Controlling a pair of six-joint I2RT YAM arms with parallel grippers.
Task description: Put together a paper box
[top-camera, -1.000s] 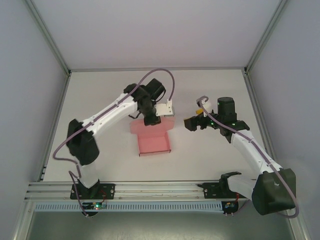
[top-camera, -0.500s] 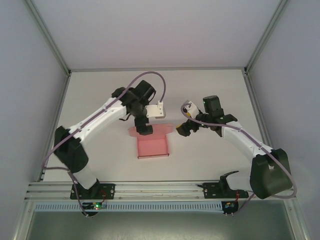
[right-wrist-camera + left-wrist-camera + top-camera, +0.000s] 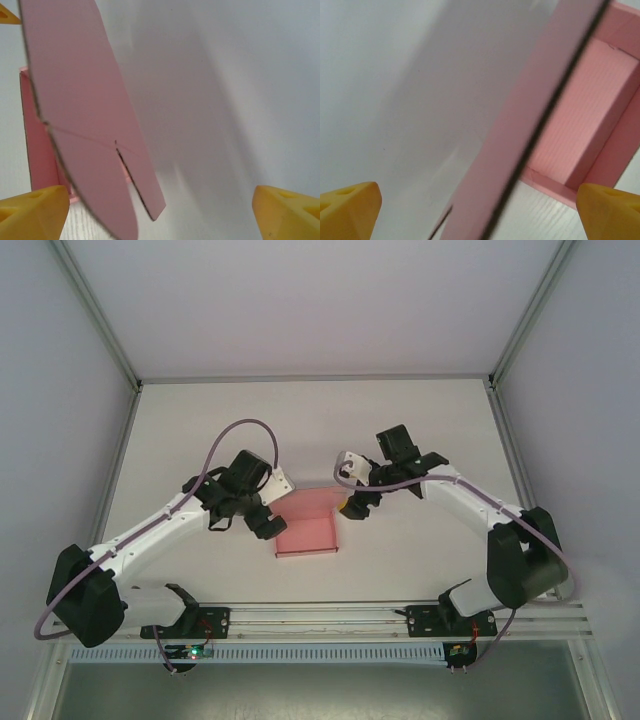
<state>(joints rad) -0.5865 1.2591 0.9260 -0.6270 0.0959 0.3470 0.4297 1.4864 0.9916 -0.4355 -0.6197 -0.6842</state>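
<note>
Paper box (image 3: 308, 532) mid-table, between my two arms.
Left gripper (image 3: 262, 524) and right gripper (image 3: 352, 506) spread wide, clasping nothing. Raised flap (image 3: 85, 125) hides much of the box from both wrists; fingertips (image 3: 30, 210) cropped at frame corners.

left tool (image 3: 263, 522) and right tool (image 3: 352, 505) crowd the paper box (image 3: 308, 536) sides, far table (image 3: 400, 420) open

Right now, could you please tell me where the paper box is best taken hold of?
Probably by its raised lid flap, near the right edge, coming in from the right with the open right hand. On the paper box, that flap stands up as a thin sheet the hand can straddle; the tray walls sit low on the table.
</note>
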